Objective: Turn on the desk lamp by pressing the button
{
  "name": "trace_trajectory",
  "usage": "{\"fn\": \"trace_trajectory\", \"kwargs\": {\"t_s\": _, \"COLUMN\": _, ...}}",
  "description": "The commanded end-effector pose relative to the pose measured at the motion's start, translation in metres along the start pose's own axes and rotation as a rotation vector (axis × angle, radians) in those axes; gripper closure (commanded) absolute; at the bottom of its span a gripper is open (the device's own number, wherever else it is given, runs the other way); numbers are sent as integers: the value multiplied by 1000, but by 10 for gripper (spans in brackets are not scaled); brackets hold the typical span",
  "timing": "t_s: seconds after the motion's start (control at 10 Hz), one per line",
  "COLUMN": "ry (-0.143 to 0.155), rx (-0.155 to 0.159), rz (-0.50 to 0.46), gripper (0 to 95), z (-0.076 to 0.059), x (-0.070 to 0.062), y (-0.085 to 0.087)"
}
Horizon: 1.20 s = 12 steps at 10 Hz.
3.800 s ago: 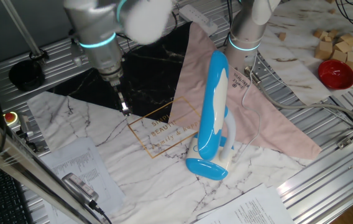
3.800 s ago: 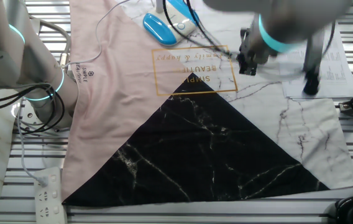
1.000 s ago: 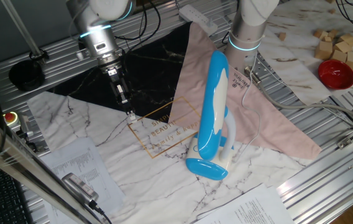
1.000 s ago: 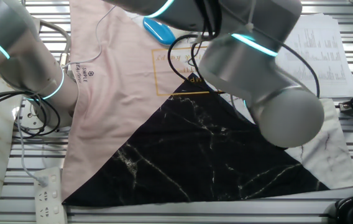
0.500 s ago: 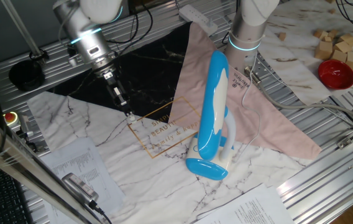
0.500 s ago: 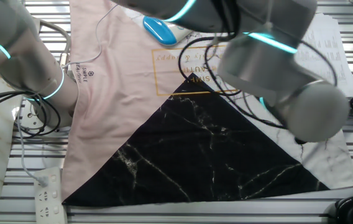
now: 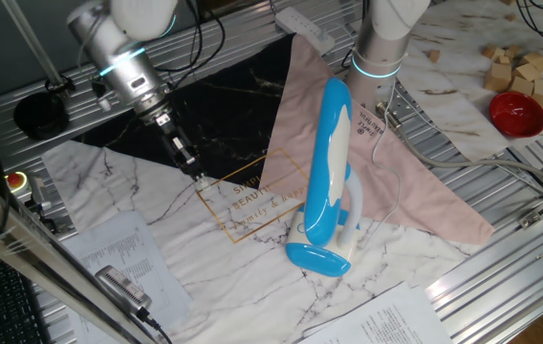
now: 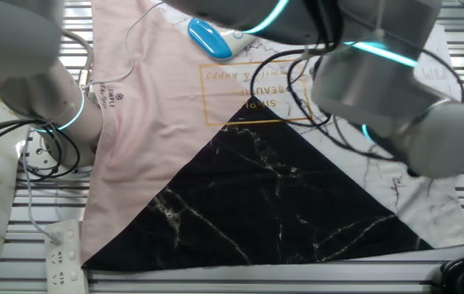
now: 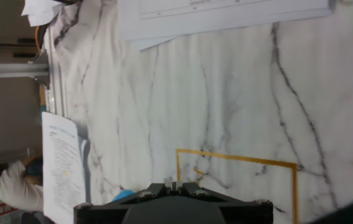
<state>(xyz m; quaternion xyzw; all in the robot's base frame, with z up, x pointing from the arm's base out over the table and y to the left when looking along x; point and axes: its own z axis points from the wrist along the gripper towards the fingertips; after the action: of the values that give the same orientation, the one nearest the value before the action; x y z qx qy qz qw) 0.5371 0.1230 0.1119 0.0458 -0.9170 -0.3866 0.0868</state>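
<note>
The desk lamp stands folded on the marble cloth in one fixed view, with its long blue head over the white neck and blue oval base. I cannot make out its button. Its base shows at the top edge of the other fixed view. My gripper points down at the left corner of the gold printed frame, well left of the lamp and apart from it. In the hand view the fingertips sit together, holding nothing.
A pink cloth and a black marble cloth lie behind the lamp. A second robot arm stands behind it. A red bowl and wooden blocks are at the far right. Printed sheets lie at the front left.
My arm's wrist and upper body have swung left, so the fingers lean more. The fingertips stay by the gold frame's corner. The lamp has not moved.
</note>
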Motion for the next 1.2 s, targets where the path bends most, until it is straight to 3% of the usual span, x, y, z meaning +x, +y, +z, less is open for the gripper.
{"fn": "trace_trajectory", "kwargs": {"t_s": 0.1, "ry": -24, "rx": 12, "rz": 85, "gripper": 950, "z": 19, "x": 10, "y": 26}}
{"fn": "trace_trajectory", "kwargs": {"t_s": 0.2, "ry": -27, "rx": 25, "rz": 116, "gripper": 950, "z": 24, "x": 14, "y": 36}}
{"fn": "trace_trajectory", "kwargs": {"t_s": 0.3, "ry": -29, "rx": 62, "rz": 137, "gripper": 950, "z": 30, "x": 19, "y": 44}}
{"fn": "trace_trajectory", "kwargs": {"t_s": 0.4, "ry": -31, "rx": 79, "rz": 162, "gripper": 950, "z": 37, "x": 28, "y": 52}}
{"fn": "trace_trajectory", "kwargs": {"t_s": 0.6, "ry": -38, "rx": 59, "rz": 176, "gripper": 950, "z": 57, "x": 47, "y": 58}}
{"fn": "trace_trajectory", "kwargs": {"t_s": 0.8, "ry": -50, "rx": 37, "rz": 179, "gripper": 950, "z": 78, "x": 57, "y": 58}}
{"fn": "trace_trajectory", "kwargs": {"t_s": 1.1, "ry": -71, "rx": 7, "rz": 185, "gripper": 950, "z": 97, "x": 58, "y": 61}}
{"fn": "trace_trajectory", "kwargs": {"t_s": 1.2, "ry": -73, "rx": 18, "rz": 188, "gripper": 950, "z": 98, "x": 55, "y": 62}}
